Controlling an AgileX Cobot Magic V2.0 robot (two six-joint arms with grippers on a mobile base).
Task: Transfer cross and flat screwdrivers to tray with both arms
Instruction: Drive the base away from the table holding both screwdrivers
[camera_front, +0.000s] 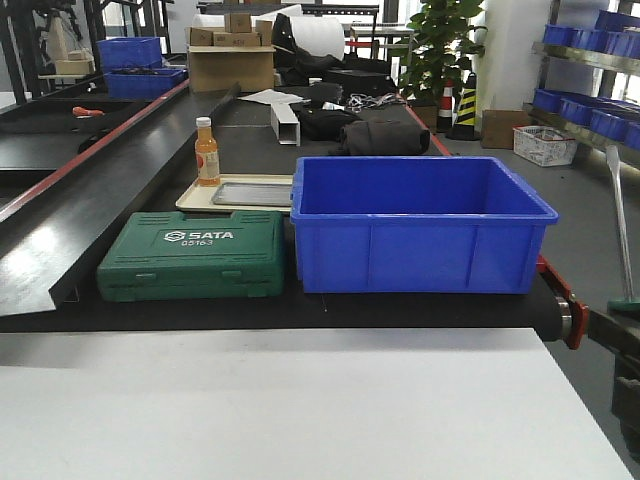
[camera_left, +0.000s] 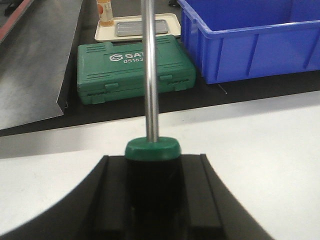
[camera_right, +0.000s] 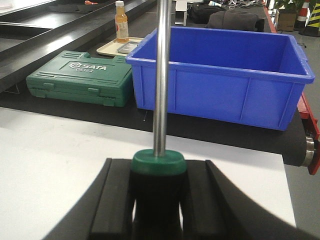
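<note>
My left gripper (camera_left: 153, 161) is shut on the dark green and black handle of a screwdriver (camera_left: 151, 75). Its steel shaft points away over the white table. My right gripper (camera_right: 158, 167) is shut on the same kind of handle of the second screwdriver (camera_right: 161, 75), whose shaft also shows at the right edge of the front view (camera_front: 619, 220). Which is cross or flat cannot be told. The silver-grey tray (camera_front: 250, 194) lies on a cream board behind the green case, also seen from the left wrist (camera_left: 141, 27) and the right wrist (camera_right: 129, 47). Both grippers are well short of it.
A green SATA tool case (camera_front: 192, 255) and a deep blue bin (camera_front: 420, 225) stand on the black belt between the white table (camera_front: 300, 410) and the tray. An orange bottle (camera_front: 206, 152) stands at the tray's left. A sloped black panel (camera_front: 90, 210) runs along the left.
</note>
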